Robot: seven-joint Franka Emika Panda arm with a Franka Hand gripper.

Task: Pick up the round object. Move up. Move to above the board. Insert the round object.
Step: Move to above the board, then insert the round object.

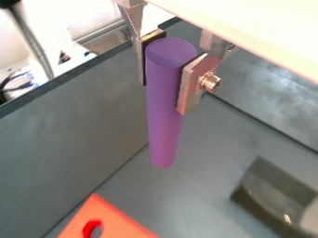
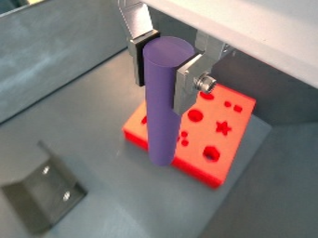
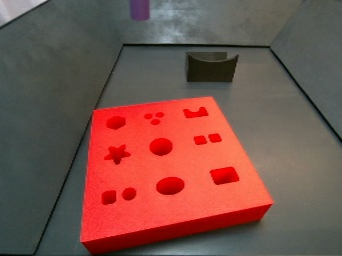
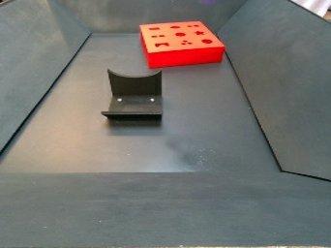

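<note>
Peg point(image 2: 162, 102) clamped upright in our gripper point(image 2: 165, 63) fingers point(image 2: 188, 79), high off table; we carry level over board point(image 2: 224, 139), align with round hole.

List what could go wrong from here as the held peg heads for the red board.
1. The gripper jaws clamp only the top of the purple peg; its long free end could tilt on contact and jam at a hole rim.
2. The board has several round holes of different sizes; a wrong pick blocks insertion.
3. In a side view only the peg's lower tip shows, so alignment is hard to judge.
</note>
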